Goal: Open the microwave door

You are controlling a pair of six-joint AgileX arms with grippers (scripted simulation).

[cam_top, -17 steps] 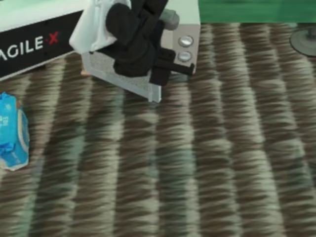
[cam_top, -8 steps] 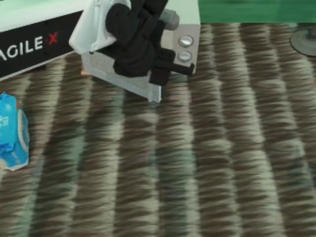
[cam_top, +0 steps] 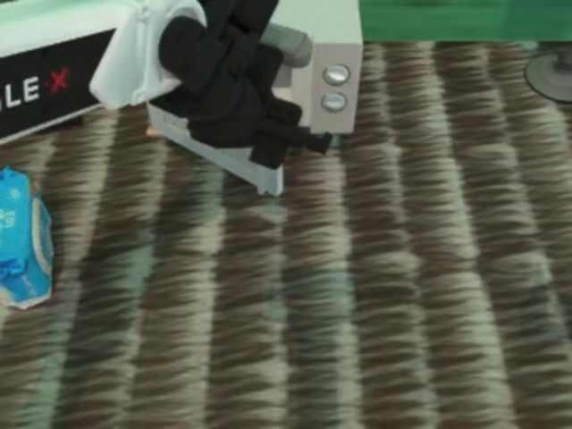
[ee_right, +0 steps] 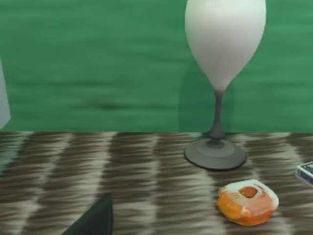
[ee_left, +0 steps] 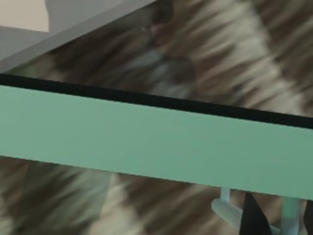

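Black left jaws (cam_top: 279, 147) gripping microwave door (cam_top: 214, 147), ajar

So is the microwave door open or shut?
Open. The door swings out from the microwave front, with the left gripper at it.

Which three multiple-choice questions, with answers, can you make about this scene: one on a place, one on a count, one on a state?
1. Where is the microwave on the table?
A. far edge
B. near edge
C. right corner

2. How many round knobs are on its front?
A. one
B. two
C. four

3. How is the microwave door?
A. shut flat
C. taken off
B. swung partly open

Answers: 1 A, it is at the top view's upper edge. 2 B, two silver knobs show. 3 B, the door angles away, beside the left gripper.
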